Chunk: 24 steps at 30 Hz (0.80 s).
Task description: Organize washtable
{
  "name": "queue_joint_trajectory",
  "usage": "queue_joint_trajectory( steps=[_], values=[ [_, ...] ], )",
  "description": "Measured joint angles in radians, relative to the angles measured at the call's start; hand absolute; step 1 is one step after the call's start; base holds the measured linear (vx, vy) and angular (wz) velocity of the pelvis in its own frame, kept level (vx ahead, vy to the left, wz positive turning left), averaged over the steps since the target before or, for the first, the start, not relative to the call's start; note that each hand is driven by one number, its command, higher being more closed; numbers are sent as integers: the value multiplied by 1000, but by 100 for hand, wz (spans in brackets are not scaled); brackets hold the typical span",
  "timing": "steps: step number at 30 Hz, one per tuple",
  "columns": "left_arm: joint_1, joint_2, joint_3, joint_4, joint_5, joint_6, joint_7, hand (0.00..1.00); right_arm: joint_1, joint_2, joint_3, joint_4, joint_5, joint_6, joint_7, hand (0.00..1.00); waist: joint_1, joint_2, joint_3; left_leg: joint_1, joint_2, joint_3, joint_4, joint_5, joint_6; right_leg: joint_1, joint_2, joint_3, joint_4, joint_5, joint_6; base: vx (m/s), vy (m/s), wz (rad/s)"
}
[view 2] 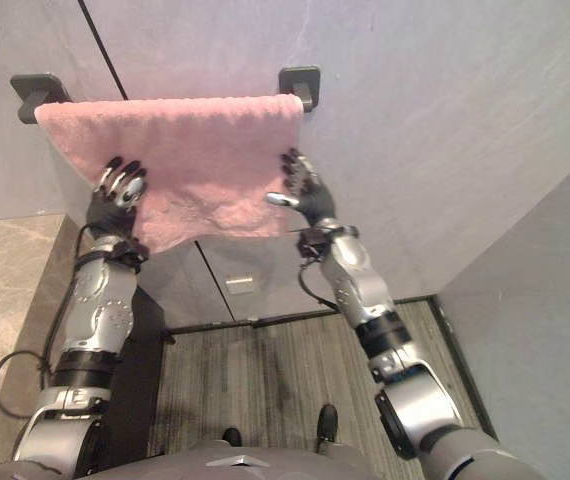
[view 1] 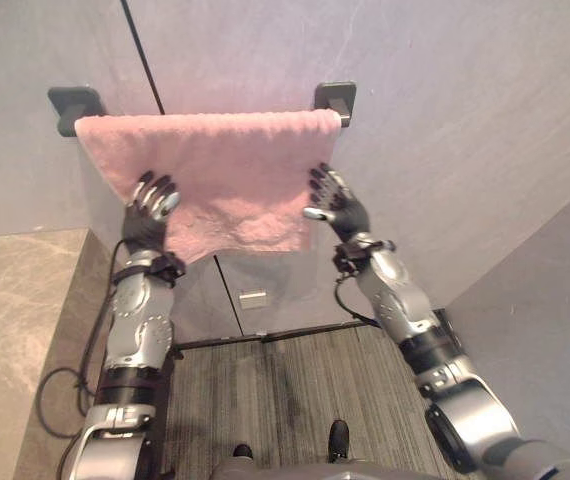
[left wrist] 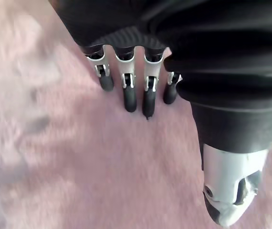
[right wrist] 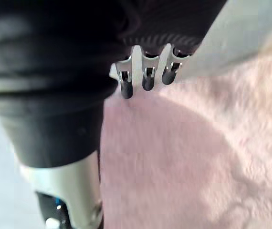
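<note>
A pink towel (view 1: 225, 175) hangs spread over a wall rail between two dark brackets (view 1: 73, 105) (view 1: 337, 98). My left hand (view 1: 151, 203) rests against the towel's lower left part. In the left wrist view its fingers (left wrist: 129, 93) lie fairly straight on the pink cloth (left wrist: 78, 162), with the thumb held apart. My right hand (view 1: 337, 205) is at the towel's right edge, open. There its fingers (right wrist: 147, 78) touch the cloth (right wrist: 183, 157) where it meets the grey wall.
Grey wall panels stand behind the towel, with a small pale plate (view 1: 253, 298) on the panel below it. A stone counter (view 1: 15, 300) runs along the left. Striped grey flooring (view 1: 295, 390) lies below.
</note>
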Motion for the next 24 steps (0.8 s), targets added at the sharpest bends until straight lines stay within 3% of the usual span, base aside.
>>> queue_joint_trajectory(
  steps=[7,13,20,24],
  values=[
    [164,-4,178,61,28,16,0,0,193,-59,-275,-24,-20,0,-41,0,0,2,13,4,5,4,-4,-4,-1,2,2,5,0,-1,0,6,-1,-2],
    [249,-62,187,42,38,29,-12,0,283,-41,-289,-33,-68,0,-52,0,3,6,27,4,7,0,-14,-8,-8,2,3,5,-1,-11,-3,-22,-6,2],
    [379,-206,72,-33,40,37,-62,0,451,33,-258,-24,-172,0,-12,0,1,8,28,4,6,-1,-13,-11,-8,0,2,3,0,-19,6,26,3,0],
    [421,-245,-38,70,43,46,-121,0,537,77,-197,108,-249,2,46,0,-4,9,27,9,5,-1,-13,-11,-3,2,2,3,0,-23,10,60,6,0]
  ],
)
